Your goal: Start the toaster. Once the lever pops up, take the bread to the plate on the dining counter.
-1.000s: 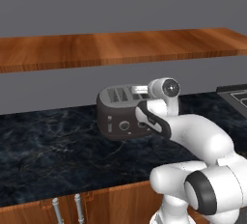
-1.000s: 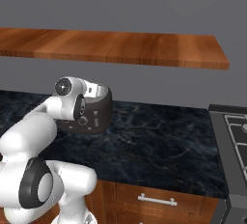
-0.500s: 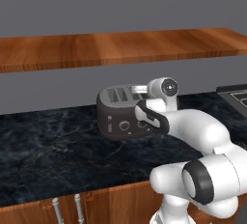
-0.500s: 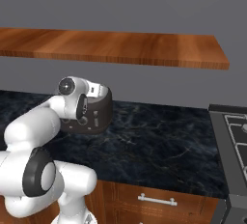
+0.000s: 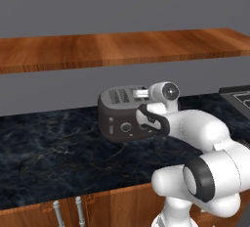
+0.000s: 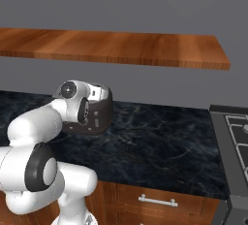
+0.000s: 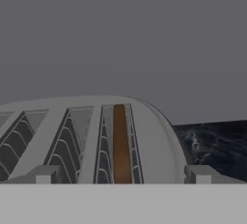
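Above the toaster (image 5: pixel 122 116), wide-spread end effector (image 7: pixel 120 174), bread (image 7: pixel 120 146) mostly sunk in its slot.

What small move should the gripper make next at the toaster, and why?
Probably ease straight down over the bread. The open gripper sits just above the toaster, its fingers either side of the slot holding the slice, not yet touching it.

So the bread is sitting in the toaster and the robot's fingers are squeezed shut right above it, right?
Not quite. The bread is in a slot of the toaster, but the fingers are wide open, not shut. The hand view shows the two tips far apart, one on each side of the toaster's top, with the slice's brown edge between them.
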Tool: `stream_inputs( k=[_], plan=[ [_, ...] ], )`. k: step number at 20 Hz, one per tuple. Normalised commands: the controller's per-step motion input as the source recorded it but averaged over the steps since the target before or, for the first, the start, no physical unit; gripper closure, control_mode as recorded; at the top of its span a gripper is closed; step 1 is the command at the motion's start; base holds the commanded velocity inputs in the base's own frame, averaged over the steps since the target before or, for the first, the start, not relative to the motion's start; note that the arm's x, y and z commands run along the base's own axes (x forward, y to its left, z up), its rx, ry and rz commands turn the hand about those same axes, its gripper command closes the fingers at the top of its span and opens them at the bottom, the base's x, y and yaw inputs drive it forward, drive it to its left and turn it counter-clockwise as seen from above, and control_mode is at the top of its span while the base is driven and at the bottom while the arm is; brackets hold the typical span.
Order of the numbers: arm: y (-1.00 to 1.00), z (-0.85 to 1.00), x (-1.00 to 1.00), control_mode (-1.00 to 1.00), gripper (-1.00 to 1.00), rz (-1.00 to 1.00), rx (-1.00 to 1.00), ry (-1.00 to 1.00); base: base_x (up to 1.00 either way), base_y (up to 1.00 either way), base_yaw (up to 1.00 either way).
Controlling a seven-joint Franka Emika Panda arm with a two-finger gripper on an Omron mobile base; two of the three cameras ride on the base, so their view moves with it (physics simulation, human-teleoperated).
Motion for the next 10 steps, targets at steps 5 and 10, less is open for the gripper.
stream_inputs(
  k=[5,10],
  plan=[
    [0.0,-0.09,0.0,-1.0,-1.0,0.0,0.0,0.03,0.0,0.0,0.0],
    [0.0,0.0,0.05,-1.0,-1.0,0.0,0.0,0.03,0.0,0.0,0.0]
  ],
)
